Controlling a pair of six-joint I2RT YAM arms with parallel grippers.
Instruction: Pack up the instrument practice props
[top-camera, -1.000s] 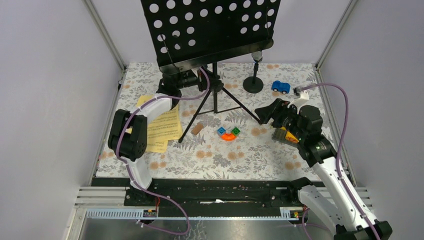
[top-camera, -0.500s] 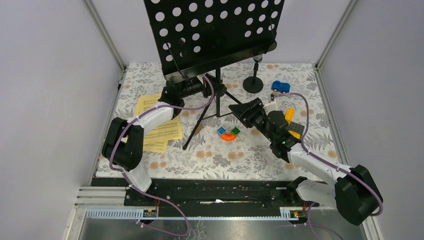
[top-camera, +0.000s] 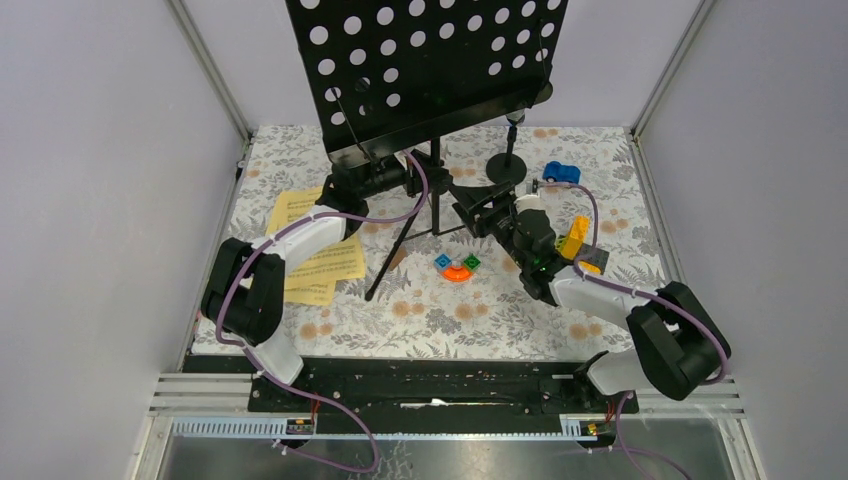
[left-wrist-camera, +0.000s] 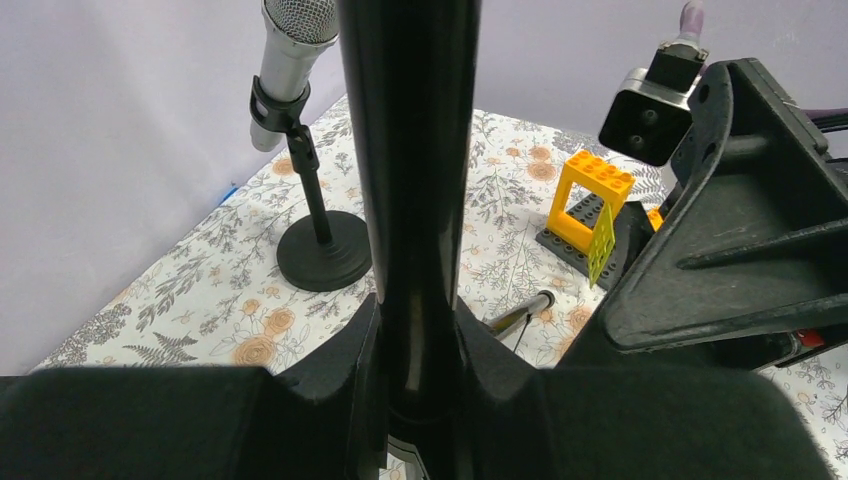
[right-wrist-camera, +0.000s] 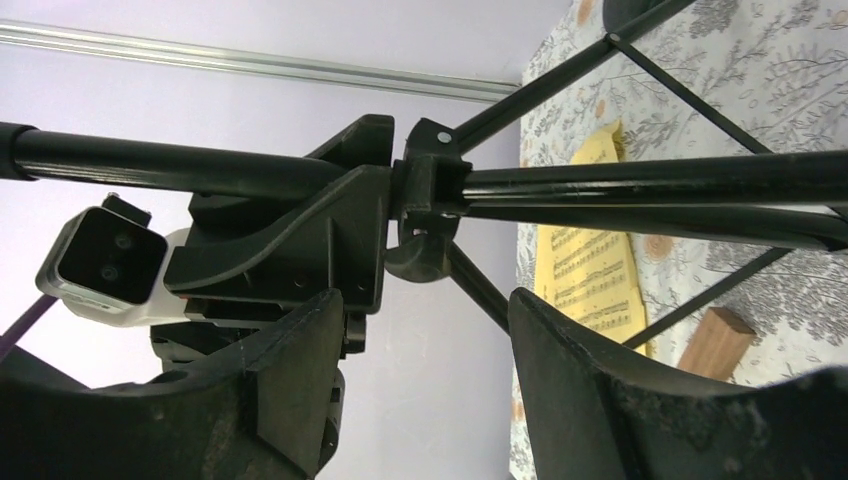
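1. Several yellow sheet-music pages lie flat on the left of the worktop, partly under the left arm.
2. The left gripper is clenched on the pole of the black music rack, just above its tripod hub. The rack stands mid-rear, its perforated desk overhead.
3. The right gripper, jaws apart and holding nothing, faces that hub from the right.
4. The silver microphone sits in its round-based holder at the rear right, near the blue toy car.
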